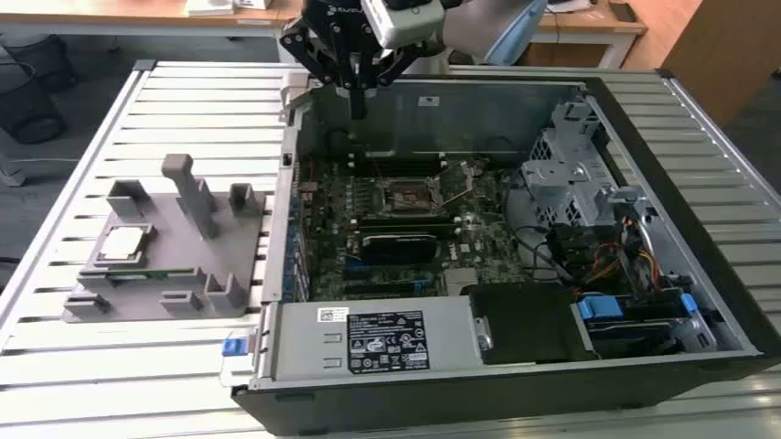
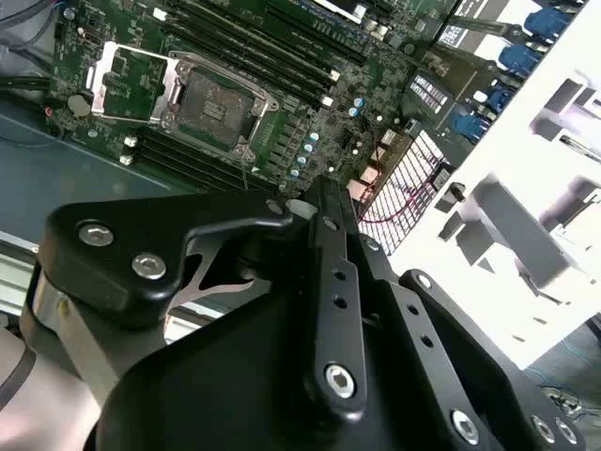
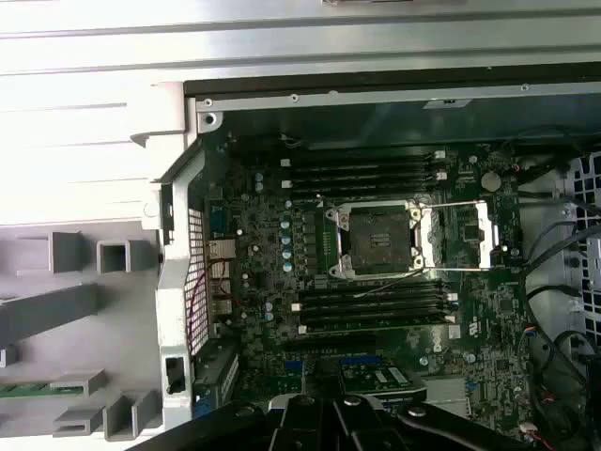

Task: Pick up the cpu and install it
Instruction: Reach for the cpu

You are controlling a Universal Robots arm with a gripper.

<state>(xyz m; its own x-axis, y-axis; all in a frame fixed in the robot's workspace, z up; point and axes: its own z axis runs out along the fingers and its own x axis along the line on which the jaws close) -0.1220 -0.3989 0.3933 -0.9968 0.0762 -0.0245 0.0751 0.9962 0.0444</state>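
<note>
Exterior view: the claw [image 1: 358, 110] hangs over the back wall of the open computer case [image 1: 488, 402], fingers pinched together with nothing between them. The cpu [image 1: 123, 242] lies flat on the grey holder [image 1: 159, 306] on the slatted surface [image 1: 73, 366], well apart at the exterior view's left. Second wrist view: the socket [image 2: 211, 108] sits open beyond the claw's black links. First wrist view: socket [image 3: 378, 240] frame swung aside, green memory strip [image 3: 38, 387] on the holder.
</note>
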